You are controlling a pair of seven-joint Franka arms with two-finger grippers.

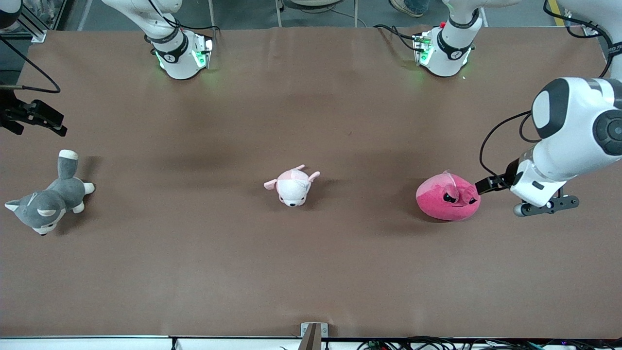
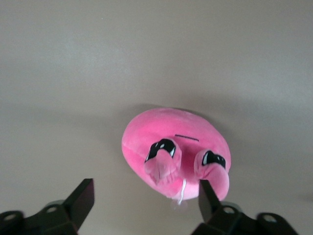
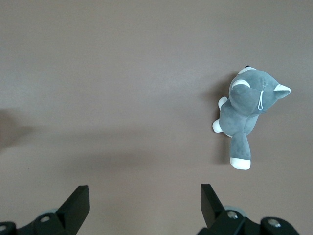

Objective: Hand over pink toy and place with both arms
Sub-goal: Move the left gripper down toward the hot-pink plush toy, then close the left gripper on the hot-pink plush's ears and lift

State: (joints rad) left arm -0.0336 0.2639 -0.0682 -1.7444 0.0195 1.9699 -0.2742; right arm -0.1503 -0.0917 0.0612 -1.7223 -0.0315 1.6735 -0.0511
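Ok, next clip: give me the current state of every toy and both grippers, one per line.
pink toy: resting on the table toward the left arm's end, not gripped.
left gripper: open, still well above the pink toy, coming down toward it.
right gripper: open, holding nothing, above bare table near the grey husky; that arm waits.
grey husky: lying on the table at the right arm's end.
pale pink-and-white plush: lying mid-table, untouched.

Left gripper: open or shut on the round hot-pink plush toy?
Open. The left gripper has its fingers spread, with the round hot-pink plush toy lying free on the brown table.
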